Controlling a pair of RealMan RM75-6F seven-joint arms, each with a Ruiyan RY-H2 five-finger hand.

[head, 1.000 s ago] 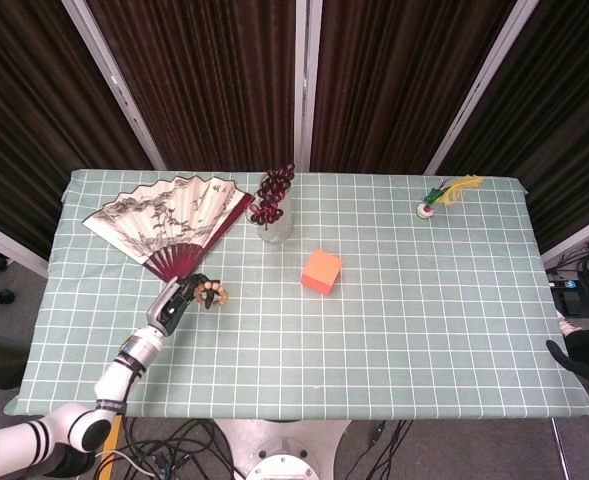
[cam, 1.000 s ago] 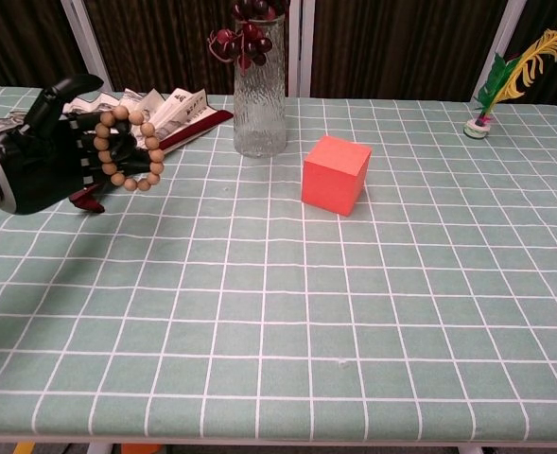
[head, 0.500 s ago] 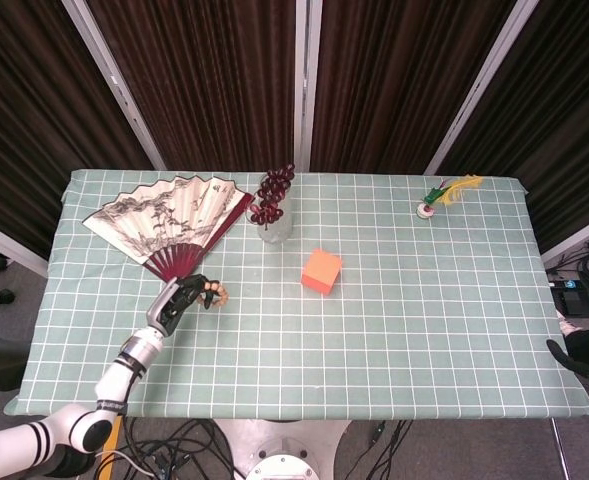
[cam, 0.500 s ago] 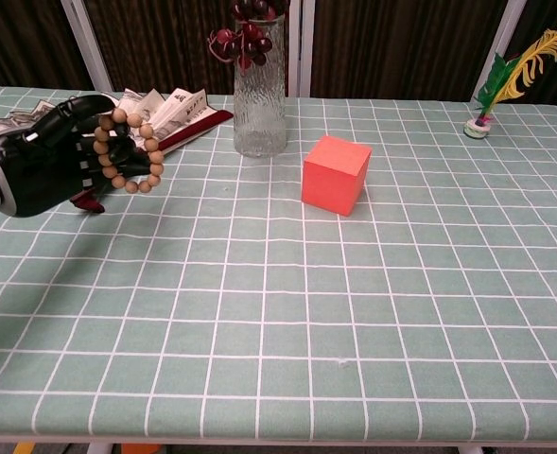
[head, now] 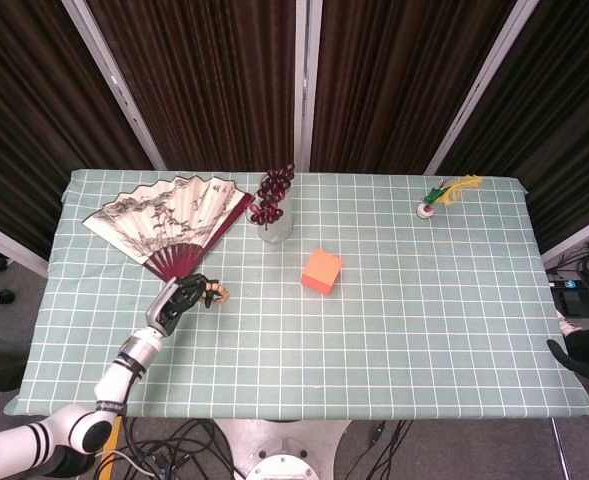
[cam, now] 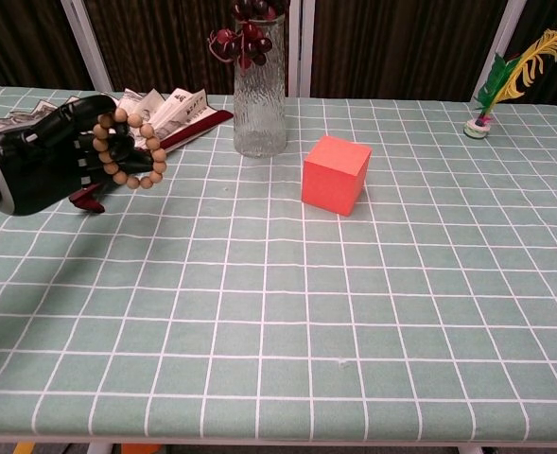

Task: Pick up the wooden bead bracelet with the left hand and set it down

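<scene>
1. the left hand point(cam: 46, 165) is closed around the wooden bead bracelet point(cam: 127, 151); its dark fingers point(cam: 89, 156) curl through the loop, and the beads hang out on the side of the hand that faces the table's centre.
2. the bracelet is inside the grasp, not apart from it. in the chest view it appears to be held above the green checked tablecloth point(cam: 287, 312), near the red ribs at the base of the folding fan point(head: 169, 225); whether any bead touches the cloth cannot be told.
3. the right hand is barely seen, a dark shape at the far right edge of the head view, well apart from the bracelet, and its state cannot be told.
4. judgement: the pick is done, so the set-down turns on lowering the loop straight to the bare cloth under the hand, clear of the fan.
5. appearance: a ring of round, light tan wooden beads, evenly sized, forming an open loop that stands roughly on edge in the grasp.
</scene>
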